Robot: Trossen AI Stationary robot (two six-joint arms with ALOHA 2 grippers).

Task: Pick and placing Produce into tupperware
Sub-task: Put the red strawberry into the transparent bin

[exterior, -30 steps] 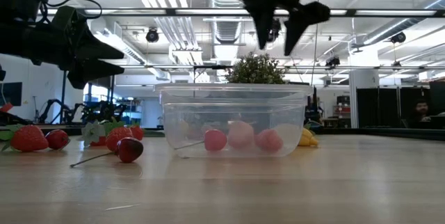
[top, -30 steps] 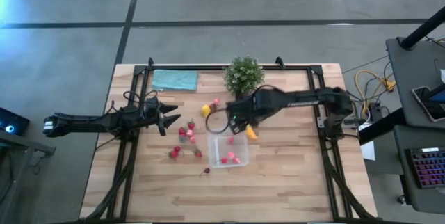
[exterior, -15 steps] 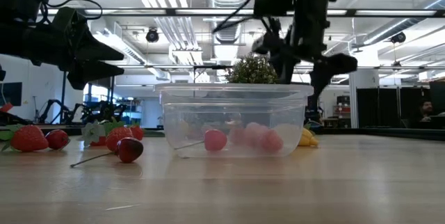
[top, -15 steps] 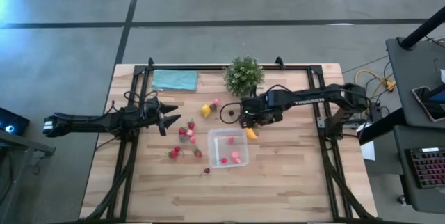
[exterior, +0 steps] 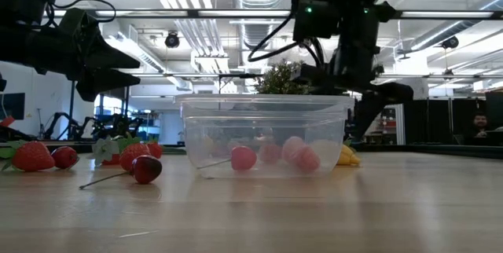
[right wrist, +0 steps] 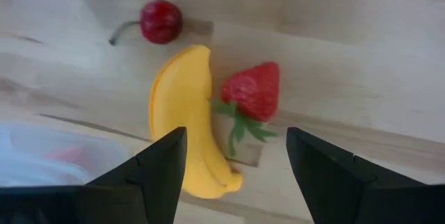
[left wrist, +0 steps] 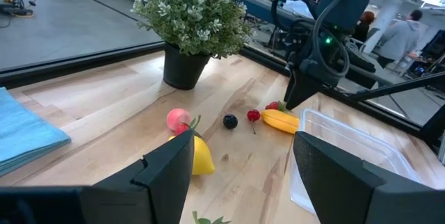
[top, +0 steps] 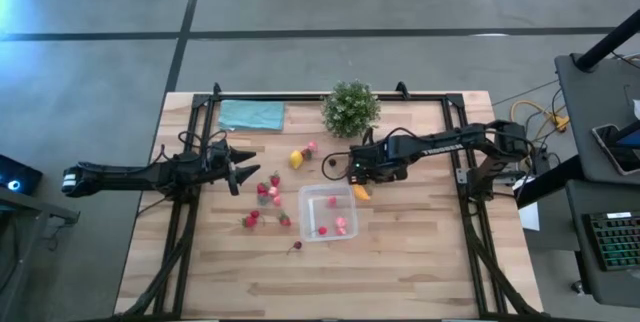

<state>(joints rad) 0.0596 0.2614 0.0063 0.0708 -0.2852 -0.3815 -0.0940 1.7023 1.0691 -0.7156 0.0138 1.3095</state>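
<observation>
The clear tupperware sits mid-table and holds a few pink and red pieces. My right gripper hangs open just beyond its far right corner, its fingers straddling, without touching, the yellow banana and a red strawberry; a cherry lies just past them. My left gripper hovers open left of the scattered strawberries. A lemon, a pink fruit and a dark berry lie near the plant.
A potted green plant stands at the far edge, with a folded teal cloth to its left. Loose strawberries and a stemmed cherry lie left of the container. Black frame rails run along the table's sides.
My right gripper has come away from above the container's far side, moving toward the table's right edge and downward, and now hangs low over the banana and strawberry. It has stayed open throughout. The left arm has kept still.
</observation>
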